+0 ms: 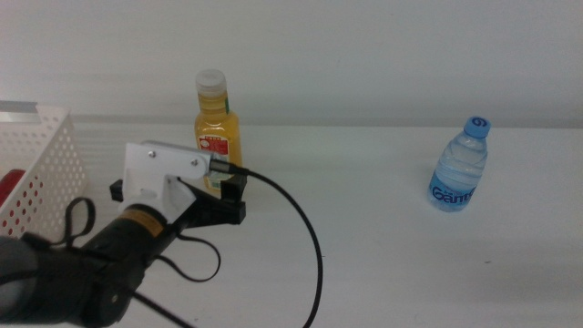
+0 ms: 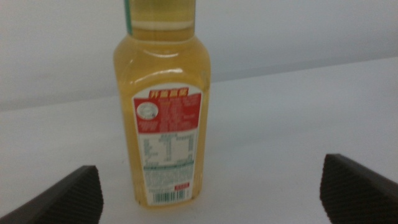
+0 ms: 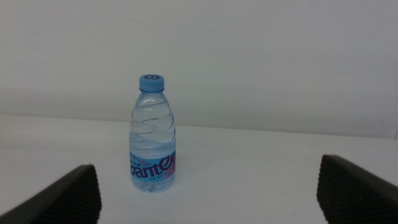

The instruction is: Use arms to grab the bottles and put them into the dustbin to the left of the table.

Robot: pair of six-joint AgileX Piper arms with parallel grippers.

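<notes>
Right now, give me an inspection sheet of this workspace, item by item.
Surface: white table, bare around the bottles.
Job's things: yellow juice bottle upright; water bottle upright, far to its right; white dustbin at the left edge, something red inside.
Clutter: nothing seen.
Grippers: left gripper open, just short of the juice bottle; right gripper open, facing the water bottle, out of the middle view.
Cables: black cable looping from the left arm over the table.
Surroundings: plain white wall.

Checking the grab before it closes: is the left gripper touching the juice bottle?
Apart. The left wrist view shows the left gripper open, bare table between each jaw and the upright juice bottle.
</notes>
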